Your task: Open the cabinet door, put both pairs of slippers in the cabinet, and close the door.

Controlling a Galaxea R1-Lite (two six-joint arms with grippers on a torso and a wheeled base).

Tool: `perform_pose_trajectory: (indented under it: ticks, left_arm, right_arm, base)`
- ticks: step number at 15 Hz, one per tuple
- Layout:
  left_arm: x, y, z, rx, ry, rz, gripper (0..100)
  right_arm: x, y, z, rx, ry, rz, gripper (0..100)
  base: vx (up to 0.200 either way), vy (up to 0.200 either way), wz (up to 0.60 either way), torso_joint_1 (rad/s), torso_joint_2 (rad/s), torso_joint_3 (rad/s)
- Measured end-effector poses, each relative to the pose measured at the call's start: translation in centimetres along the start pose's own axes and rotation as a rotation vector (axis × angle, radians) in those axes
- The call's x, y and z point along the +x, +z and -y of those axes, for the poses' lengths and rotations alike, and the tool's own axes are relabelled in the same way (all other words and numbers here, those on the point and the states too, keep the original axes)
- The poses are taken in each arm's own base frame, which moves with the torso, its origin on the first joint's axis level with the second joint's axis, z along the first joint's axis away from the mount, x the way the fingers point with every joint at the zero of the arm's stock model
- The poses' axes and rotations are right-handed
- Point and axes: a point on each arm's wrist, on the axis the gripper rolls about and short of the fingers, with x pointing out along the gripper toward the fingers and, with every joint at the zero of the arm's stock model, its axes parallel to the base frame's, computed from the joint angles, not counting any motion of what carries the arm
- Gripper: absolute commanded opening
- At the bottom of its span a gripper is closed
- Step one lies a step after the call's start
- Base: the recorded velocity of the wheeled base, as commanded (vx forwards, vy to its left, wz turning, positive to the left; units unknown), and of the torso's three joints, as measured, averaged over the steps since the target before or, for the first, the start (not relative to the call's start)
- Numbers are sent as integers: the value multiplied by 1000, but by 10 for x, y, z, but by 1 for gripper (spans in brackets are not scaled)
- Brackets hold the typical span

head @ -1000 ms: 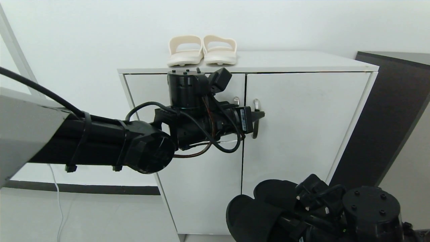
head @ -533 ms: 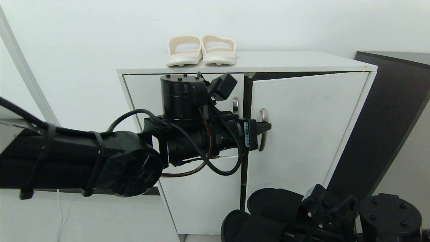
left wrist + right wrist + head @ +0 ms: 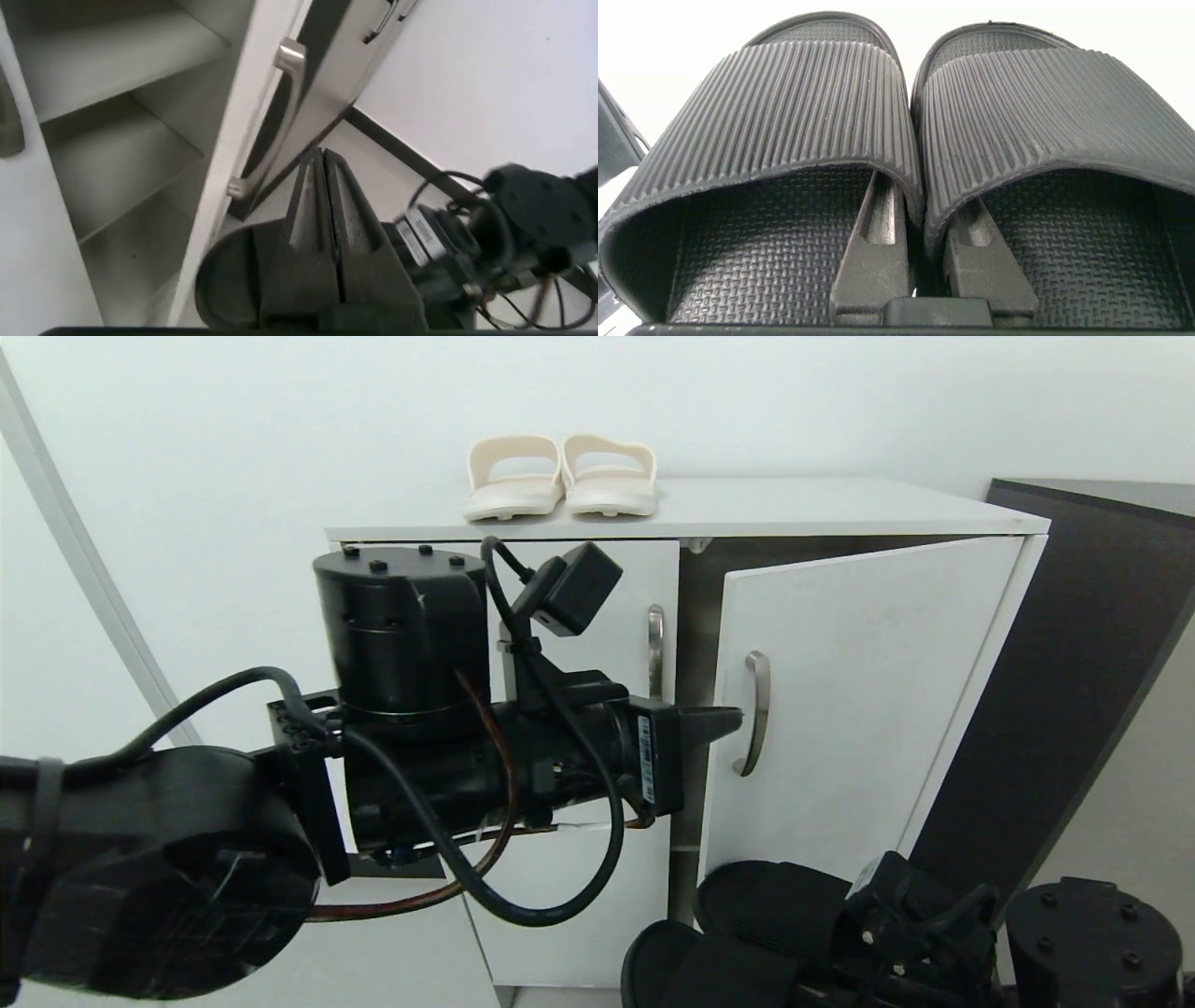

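White shelves (image 3: 117, 42) w/in cabinet (image 3: 159, 103), L-wrist cam

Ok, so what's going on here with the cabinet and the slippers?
The left claw, shut, sits just beside the handle of the right-hand door, which stands partly open. The right claw holds the black slippers low in front of the cabinet, pinching their inner walls together. The cream slippers sit on top of it.

White wall (image 3: 233, 429) behind — a dark panel (image 3: 1074, 691) at right, pale slanted bar (image 3: 84, 560) at left
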Motion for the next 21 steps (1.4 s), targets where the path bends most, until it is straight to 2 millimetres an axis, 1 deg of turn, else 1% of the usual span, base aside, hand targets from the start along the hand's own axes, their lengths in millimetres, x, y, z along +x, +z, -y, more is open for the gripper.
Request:
perform_pose_trajectory:
  ticks: [2, 3, 5, 9, 13, 15, 19, 21]
  left_arm:
    - [-8, 2, -5, 2, 17, 26, 0]
    - [-10, 4, -12, -2, 35, 34, 0]
    - [-9, 7, -22, -3, 60, 48, 0]
    - [16, 15, -45, 12, 82, 107, 0]
    - [41, 8, -62, 18, 78, 121, 0]
    - [47, 5, -66, 14, 82, 112, 0]
    - [52, 1, -69, 8, 92, 104, 0]
    - [54, -2, -65, 8, 80, 98, 0]
  right_arm:
    - [0, 0, -1, -2, 2, -2, 0]
    - [0, -1, -1, -3, 6, -4, 0]
    - [1, -1, -2, -5, 9, -6, 0]
    - [2, -2, -3, -7, 12, -15, 0]
    - [1, -7, -6, -15, 26, -36, 0]
    - [0, -9, -7, -26, 28, -44, 0]
    - [0, -14, -10, -36, 43, -65, 0]
    - [-2, -19, -14, -46, 64, -81, 0]
  base:
    - [0, 0, 0, 0, 0, 0]
    - [0, 0, 0, 0, 0, 0]
    - [0, 0, 0, 0, 0, 0]
    - [0, 0, 0, 0, 0, 0]
    - [0, 0, 0, 0, 0, 0]
    - [0, 0, 0, 0, 0, 0]
    - [-200, 0, 0, 7, 0, 4]
    - [-200, 0, 0, 0, 0, 2]
